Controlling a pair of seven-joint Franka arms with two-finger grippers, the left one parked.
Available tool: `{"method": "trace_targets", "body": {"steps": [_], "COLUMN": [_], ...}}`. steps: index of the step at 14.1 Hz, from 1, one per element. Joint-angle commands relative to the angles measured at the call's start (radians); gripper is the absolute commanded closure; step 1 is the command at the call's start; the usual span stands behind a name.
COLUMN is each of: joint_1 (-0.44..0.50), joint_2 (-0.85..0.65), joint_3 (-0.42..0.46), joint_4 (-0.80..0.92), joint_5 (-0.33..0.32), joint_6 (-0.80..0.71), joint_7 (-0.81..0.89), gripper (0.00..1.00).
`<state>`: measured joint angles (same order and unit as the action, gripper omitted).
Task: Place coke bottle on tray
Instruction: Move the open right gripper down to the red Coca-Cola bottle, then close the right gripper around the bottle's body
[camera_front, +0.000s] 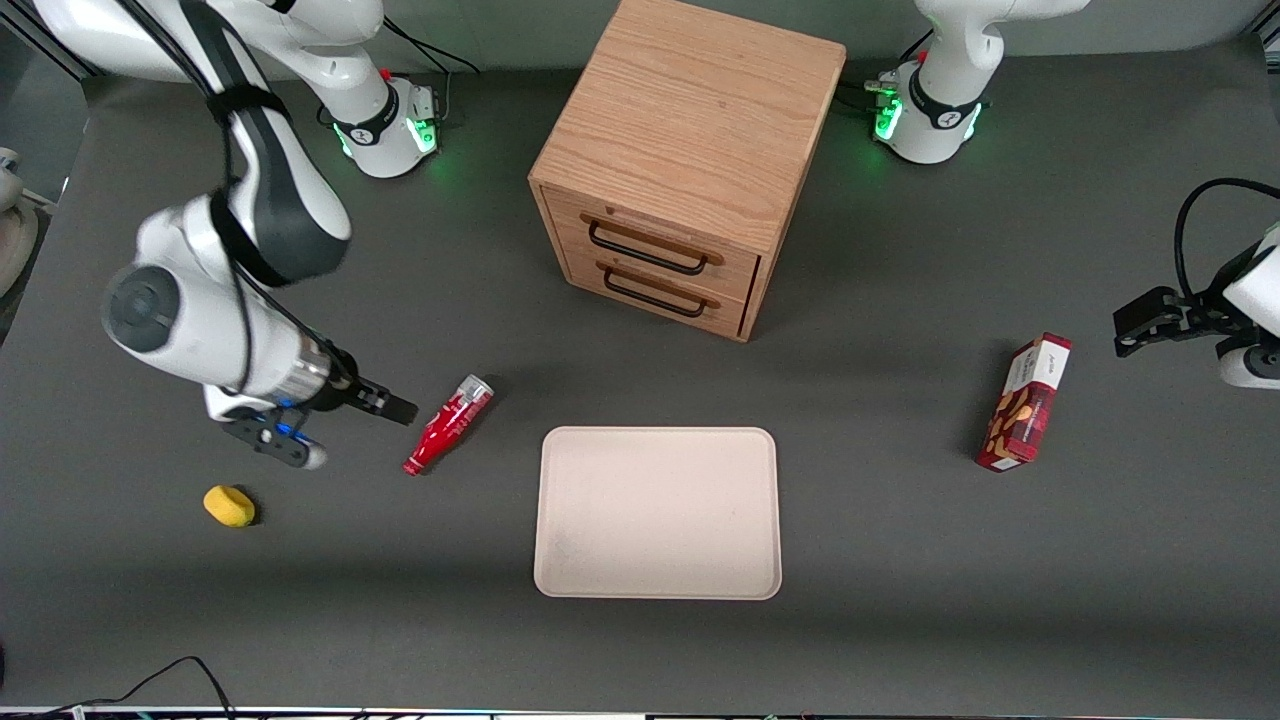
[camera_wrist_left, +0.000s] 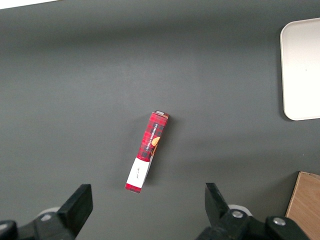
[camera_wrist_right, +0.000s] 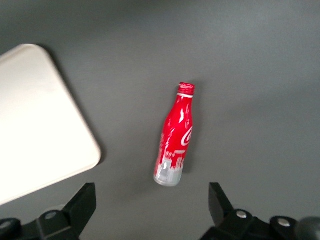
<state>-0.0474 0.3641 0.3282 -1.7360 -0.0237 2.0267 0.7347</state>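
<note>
The coke bottle (camera_front: 448, 424) (camera_wrist_right: 175, 137) lies on its side on the dark table, close beside the tray, with its red cap end nearer the front camera than its silver base. The pale beige tray (camera_front: 657, 512) (camera_wrist_right: 40, 125) lies flat with nothing on it. My gripper (camera_front: 355, 432) (camera_wrist_right: 151, 200) hangs over the table just beside the bottle, toward the working arm's end. It is open and holds nothing, and the bottle's silver base lies just ahead of the gap between its fingers (camera_wrist_right: 82, 200).
A wooden drawer cabinet (camera_front: 690, 160) stands farther from the front camera than the tray. A red snack box (camera_front: 1025, 402) (camera_wrist_left: 146, 152) lies toward the parked arm's end. A small yellow object (camera_front: 229, 505) sits near my gripper, closer to the front camera.
</note>
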Motion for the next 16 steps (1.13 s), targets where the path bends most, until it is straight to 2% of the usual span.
{"method": "trace_targets", "body": {"steps": [1,3,6,10,14,15,16], "joint_1": [0.04,0.07,0.046,0.031,0.015,0.015,0.015], "joint_2": [0.125,0.185,0.231,0.3,0.309,0.311,0.311], "joint_3": [0.0,0.002,0.002,-0.001,0.002,0.002,0.002], "joint_4": [0.033,0.032,0.015,0.0,-0.016,-0.017,-0.017], "joint_5": [-0.163,-0.182,-0.177,-0.22,-0.22,-0.22,-0.22], "joint_6": [0.01,0.01,0.058,0.122,0.164,0.171,0.171], "joint_7": [0.168,0.268,0.317,0.321,0.321,0.321,0.321], "gripper": [0.0,0.0,0.0,0.0,0.0,0.01,0.1]}}
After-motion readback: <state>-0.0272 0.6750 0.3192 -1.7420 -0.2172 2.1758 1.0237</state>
